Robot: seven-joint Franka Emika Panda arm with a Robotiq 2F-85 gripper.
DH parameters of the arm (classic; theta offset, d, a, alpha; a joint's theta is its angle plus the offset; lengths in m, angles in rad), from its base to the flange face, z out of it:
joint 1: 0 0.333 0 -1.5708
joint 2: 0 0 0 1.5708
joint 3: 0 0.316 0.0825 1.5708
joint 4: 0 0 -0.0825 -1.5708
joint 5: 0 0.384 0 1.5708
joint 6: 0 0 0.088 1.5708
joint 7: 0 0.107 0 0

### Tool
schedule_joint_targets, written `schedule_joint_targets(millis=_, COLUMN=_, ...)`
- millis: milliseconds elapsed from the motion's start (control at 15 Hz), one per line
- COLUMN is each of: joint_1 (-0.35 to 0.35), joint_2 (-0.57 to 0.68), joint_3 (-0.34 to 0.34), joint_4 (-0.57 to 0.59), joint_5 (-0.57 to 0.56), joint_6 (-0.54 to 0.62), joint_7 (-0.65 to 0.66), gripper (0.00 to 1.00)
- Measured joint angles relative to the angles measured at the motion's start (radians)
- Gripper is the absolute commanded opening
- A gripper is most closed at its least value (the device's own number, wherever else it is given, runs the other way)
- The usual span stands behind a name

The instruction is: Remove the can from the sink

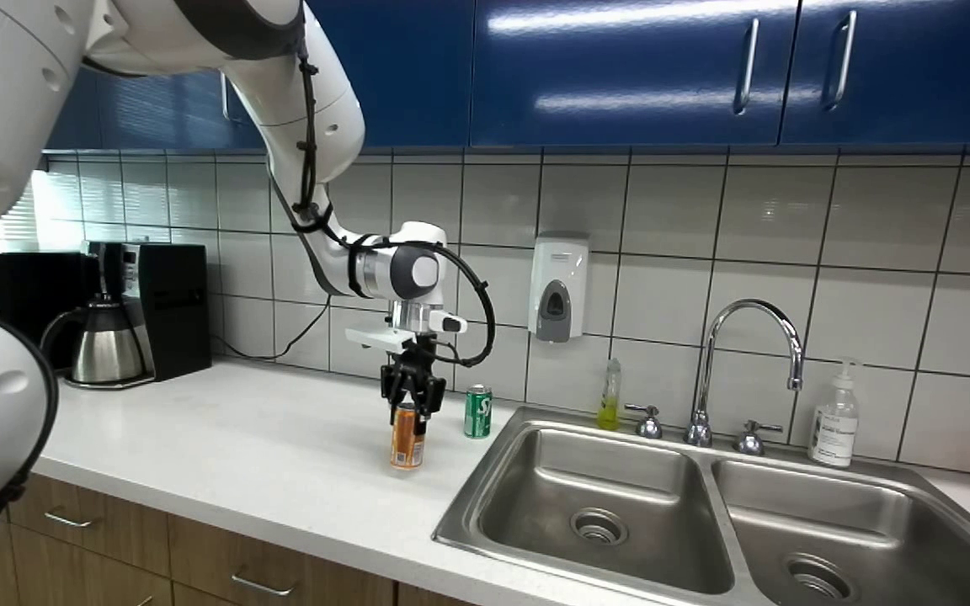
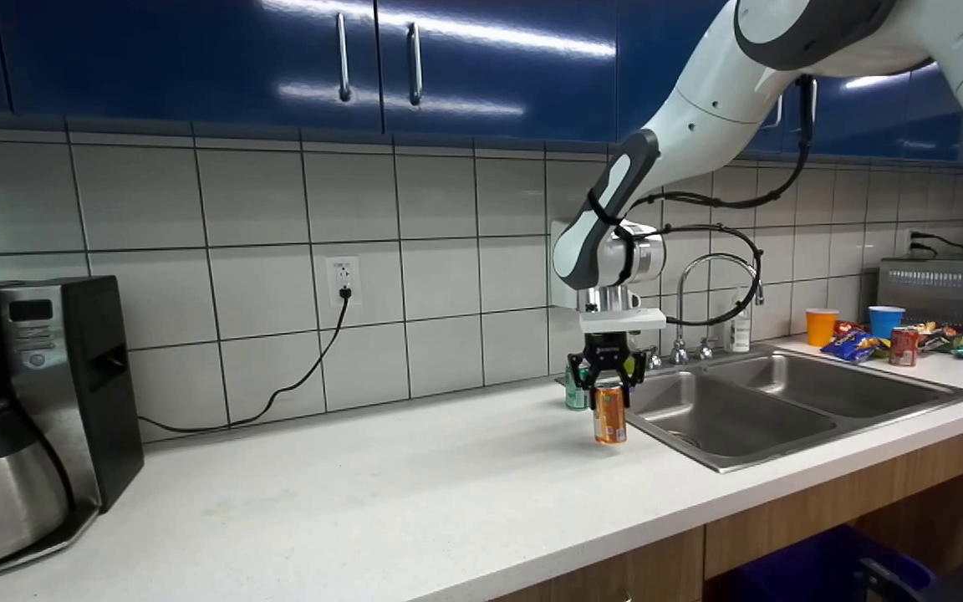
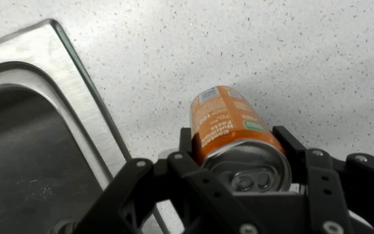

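The orange can is upright over the white counter, beside the steel sink and outside its basins. It also shows in an exterior view. I cannot tell whether its base touches the counter. My gripper points down with a finger against each side of the can's upper part, shut on it. In the wrist view the can shows its silvery top and tab between the fingers, and the sink rim lies to the left. Both visible basins hold no can.
A small green can stands just behind the gripper, near the sink corner. The chrome faucet and soap bottle stand at the sink's back. A coffee maker is at the counter's far end. Cups and snack bags lie beyond the sink.
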Motion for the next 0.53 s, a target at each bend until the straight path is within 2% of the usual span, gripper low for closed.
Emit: schedule_joint_targets(millis=533, joint_1=0.0, joint_2=0.0, joint_3=0.0, joint_4=-0.039, joint_5=-0.001, joint_6=0.04, joint_7=0.0, gripper=0.38)
